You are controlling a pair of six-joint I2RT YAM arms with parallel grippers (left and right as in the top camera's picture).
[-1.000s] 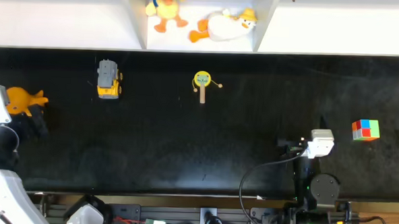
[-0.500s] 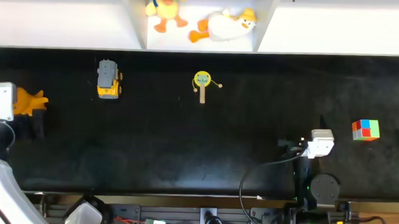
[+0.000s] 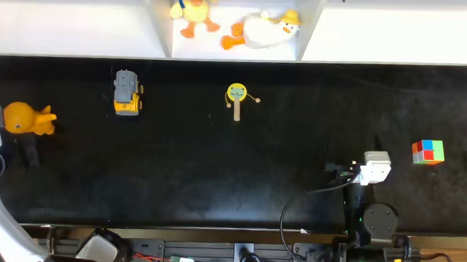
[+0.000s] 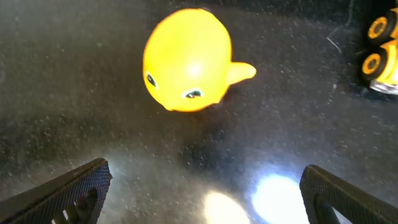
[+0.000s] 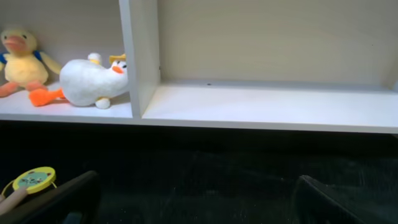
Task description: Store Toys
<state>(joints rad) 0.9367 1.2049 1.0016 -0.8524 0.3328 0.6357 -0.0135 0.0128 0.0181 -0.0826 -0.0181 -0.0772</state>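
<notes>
Left gripper (image 4: 205, 182) hovers, jaws spread wide, nothing held. The orange round toy (image 4: 186, 59) lies on the black table (image 4: 292, 124) just ahead of the fingertips, touching neither, lined up with the gap. Right gripper (image 5: 196, 202) is wide open too, empty.

In the left wrist view, we see the toy truck (image 4: 380, 46) cut by the picture's edge, only two wheels and a strip of yellow body showing. The left hand (image 4: 205, 171) has both fingers (image 4: 74, 190) clipped there too. The right wrist view's edge crops the rattle drum (image 5: 30, 180) and the yellow duck plush (image 5: 18, 62).
</notes>
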